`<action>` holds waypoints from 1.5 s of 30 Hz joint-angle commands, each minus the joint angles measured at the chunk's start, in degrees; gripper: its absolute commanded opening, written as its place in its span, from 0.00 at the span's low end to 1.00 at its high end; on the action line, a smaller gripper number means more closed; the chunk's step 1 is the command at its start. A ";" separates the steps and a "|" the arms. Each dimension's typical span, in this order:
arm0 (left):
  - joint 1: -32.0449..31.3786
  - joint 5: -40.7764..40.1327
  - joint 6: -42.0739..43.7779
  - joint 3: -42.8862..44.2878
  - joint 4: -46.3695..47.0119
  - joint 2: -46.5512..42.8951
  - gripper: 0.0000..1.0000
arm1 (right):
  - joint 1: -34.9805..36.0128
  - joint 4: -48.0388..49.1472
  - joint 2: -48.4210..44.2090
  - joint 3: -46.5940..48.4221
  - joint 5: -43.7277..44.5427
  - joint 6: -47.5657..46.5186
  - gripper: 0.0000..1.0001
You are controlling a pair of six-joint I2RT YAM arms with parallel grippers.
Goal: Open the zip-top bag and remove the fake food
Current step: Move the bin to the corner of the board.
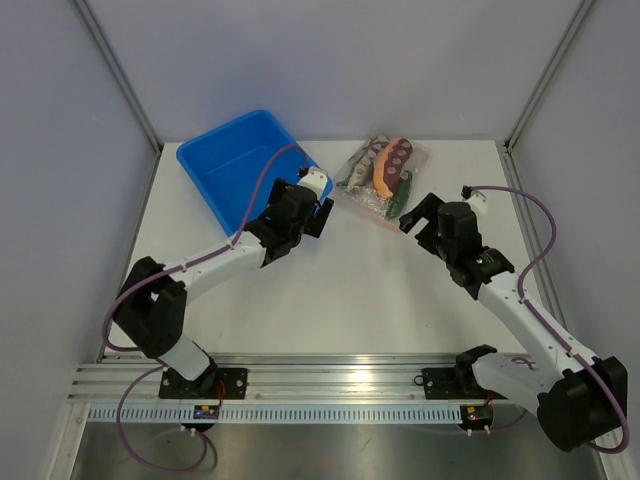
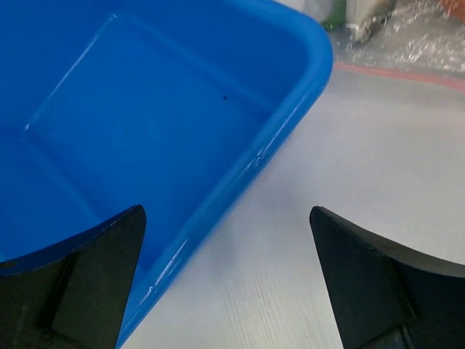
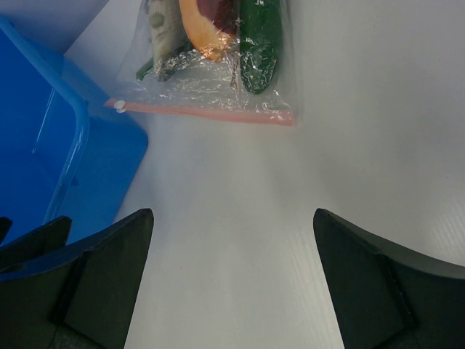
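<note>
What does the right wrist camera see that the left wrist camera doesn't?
Only the right wrist view shows more than a bit of the orange-tan toy food piece inside the clear crinkly zip-top bag. It also shows the small white slider at one end of the pink zip strip.

Only the left wrist view looks across most of the inside of the blue plastic bin, where there is a tiny dark speck.

Both show part of the bin, part of the bag and its strip, the white table and an open claw: the right claw and the left claw.

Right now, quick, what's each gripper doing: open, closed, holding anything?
Left gripper: jaws open, holding nothing.
Right gripper: jaws open, holding nothing.
</note>
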 commanded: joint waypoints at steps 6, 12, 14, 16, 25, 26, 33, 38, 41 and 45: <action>5.08 8.86 2.14 4.91 -2.87 5.73 0.99 | -0.01 3.63 -1.76 0.16 -2.90 -1.88 1.00; 8.86 9.12 0.38 6.93 -5.50 9.68 0.83 | -0.01 4.07 -1.32 0.08 -3.52 -1.88 0.99; 9.83 8.34 -2.25 6.76 -6.12 9.69 0.62 | -0.01 4.16 -1.24 -0.01 -3.52 -1.79 0.99; 10.10 5.19 -4.70 6.32 -6.64 8.64 0.52 | 0.08 4.42 -1.06 -0.10 -3.52 -1.62 1.00; 14.66 6.30 -12.52 0.26 -7.97 1.78 0.45 | -0.01 5.39 0.70 -0.36 -3.96 -1.26 1.00; 15.28 7.01 -13.06 -0.36 -7.79 0.47 0.45 | -0.01 5.65 0.87 -0.36 -4.13 -1.26 0.99; 16.43 10.79 -14.12 -2.73 -6.30 -3.84 0.83 | -0.01 7.23 4.21 -0.28 -6.24 -2.14 0.99; 16.16 14.57 -14.21 -3.43 -5.68 -7.18 0.95 | 0.08 9.25 5.18 -0.89 -8.44 -2.85 1.00; 15.29 14.92 -13.94 -4.05 -5.24 -10.52 0.99 | 0.08 10.48 6.05 -1.42 -8.70 -2.41 1.00; 12.31 14.57 -13.33 -3.62 -6.29 -15.00 0.99 | 0.08 12.93 8.25 -2.12 -8.88 1.09 1.00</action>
